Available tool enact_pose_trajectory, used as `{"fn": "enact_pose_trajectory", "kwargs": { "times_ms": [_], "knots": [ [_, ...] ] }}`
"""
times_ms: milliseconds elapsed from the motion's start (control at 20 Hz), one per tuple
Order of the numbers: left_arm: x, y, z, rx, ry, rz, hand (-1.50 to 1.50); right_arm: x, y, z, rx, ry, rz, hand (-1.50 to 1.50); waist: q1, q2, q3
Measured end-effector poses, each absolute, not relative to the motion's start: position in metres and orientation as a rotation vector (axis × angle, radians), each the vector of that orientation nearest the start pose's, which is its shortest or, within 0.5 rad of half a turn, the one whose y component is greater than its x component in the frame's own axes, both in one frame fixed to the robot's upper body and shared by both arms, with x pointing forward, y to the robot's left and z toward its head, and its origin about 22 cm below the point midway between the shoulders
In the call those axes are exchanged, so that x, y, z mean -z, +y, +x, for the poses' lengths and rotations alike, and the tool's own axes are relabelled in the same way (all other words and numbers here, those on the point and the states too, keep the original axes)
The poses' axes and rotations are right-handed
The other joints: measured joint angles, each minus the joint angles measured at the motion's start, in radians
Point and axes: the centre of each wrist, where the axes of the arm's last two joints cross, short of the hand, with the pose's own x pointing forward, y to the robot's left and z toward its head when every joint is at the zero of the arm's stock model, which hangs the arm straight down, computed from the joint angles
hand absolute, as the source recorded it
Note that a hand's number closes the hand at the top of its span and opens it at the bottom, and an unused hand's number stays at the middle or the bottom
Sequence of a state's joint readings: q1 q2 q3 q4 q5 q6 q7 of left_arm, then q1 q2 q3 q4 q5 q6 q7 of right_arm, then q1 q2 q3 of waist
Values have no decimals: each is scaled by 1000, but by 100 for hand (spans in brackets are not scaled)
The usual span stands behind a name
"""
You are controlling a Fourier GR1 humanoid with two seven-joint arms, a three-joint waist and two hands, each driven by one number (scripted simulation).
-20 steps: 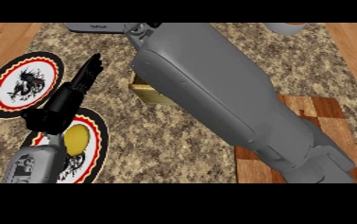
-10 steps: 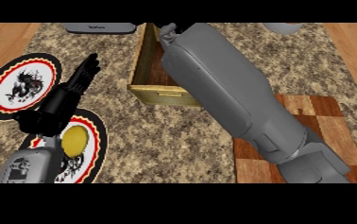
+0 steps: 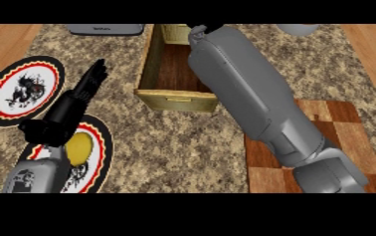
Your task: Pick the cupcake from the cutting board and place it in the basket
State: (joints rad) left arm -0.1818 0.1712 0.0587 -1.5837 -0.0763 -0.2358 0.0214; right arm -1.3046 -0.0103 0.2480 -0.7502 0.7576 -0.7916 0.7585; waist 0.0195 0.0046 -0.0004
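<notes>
1. The right hand (image 3: 208, 28), barely showing at the worktop's far edge, hangs over the basket (image 3: 176, 100); its grip cannot be told.
2. The cupcake is out of sight. The cutting board (image 3: 323, 125), at the near right corner, shows none, so placing seems under way.
3. The left hand (image 3: 73, 105) rests open by a plate (image 3: 26, 88) at the left edge, clear of the basket.

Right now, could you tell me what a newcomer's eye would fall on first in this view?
The right forearm dominates, slanting from lower right up over the wooden basket at top centre. At the left, the black left hand rests open, fingers up, between the far plate and the near plate, both rimmed red and black; the near one holds a yellow item.
</notes>
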Motion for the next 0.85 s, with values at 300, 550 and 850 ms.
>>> {"fn": "enact_pose_trajectory", "kwargs": {
  "times_ms": [300, 550, 850],
  "knots": [
    [-59, 265, 284, 398, -1697, 27, 0, -222, -15, 423, -90, -1823, -913, -150, 0, 0, 0],
    [-61, 267, 282, 398, -1700, 23, 0, -243, -14, 422, -28, -1878, -830, -150, -1, -1, 0],
    [-60, 266, 281, 389, -1692, 31, 0, -265, -38, 426, 150, -1854, -723, -150, -9, -4, 0]
  ]
}}
